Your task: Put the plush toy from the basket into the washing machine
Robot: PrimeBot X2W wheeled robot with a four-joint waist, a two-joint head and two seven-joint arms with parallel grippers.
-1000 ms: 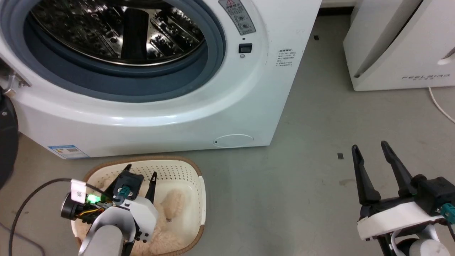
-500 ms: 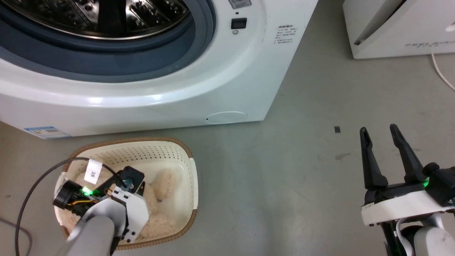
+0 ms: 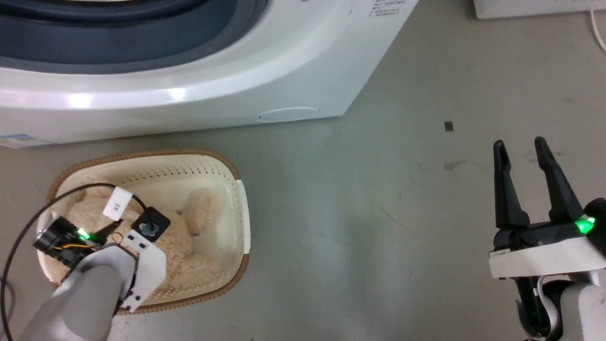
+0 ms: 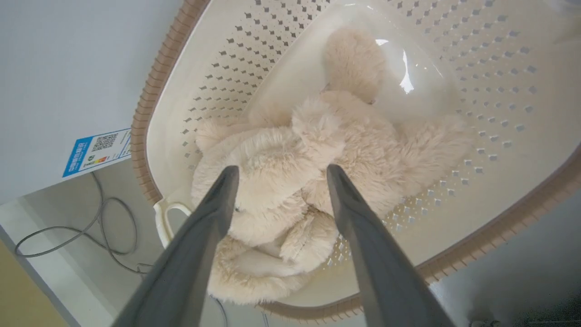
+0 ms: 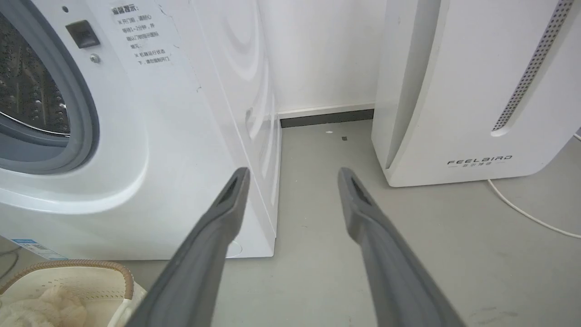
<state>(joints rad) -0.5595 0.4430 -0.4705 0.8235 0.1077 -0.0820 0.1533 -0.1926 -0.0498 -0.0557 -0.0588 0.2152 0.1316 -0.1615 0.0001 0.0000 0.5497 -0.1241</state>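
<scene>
In the left wrist view, the left gripper (image 4: 281, 169) points down into the basket (image 4: 218, 68) with its jaws open. The plush toy (image 4: 354, 150) lies on the basket's bottom, directly under and beyond the two fingertips, and a bulge of its fur fills the gap between them. Whether the tips already press into the fur cannot be told. The toy's long axis runs up that view, roughly along the fingers' own line, so the open gap spans its width. Closing here would likely pinch the body across, not end to end.

In the head view, the basket sits on the floor (image 3: 355, 213) at the near left, just in front of the washing machine (image 3: 213, 94). The toy stretches left to right along the basket's length. The left arm's wrist covers its middle. The right gripper (image 3: 520, 142) hovers over bare floor at the near right, jaws open and holding nothing, well apart from the basket. The left arm is plainly the nearer one.

In the right wrist view, the spread fingers frame the floor between the washing machine, its drum opening at the left, and a white appliance (image 5: 454, 91) at the right. A corner of the basket with some fur shows at the lower left.
</scene>
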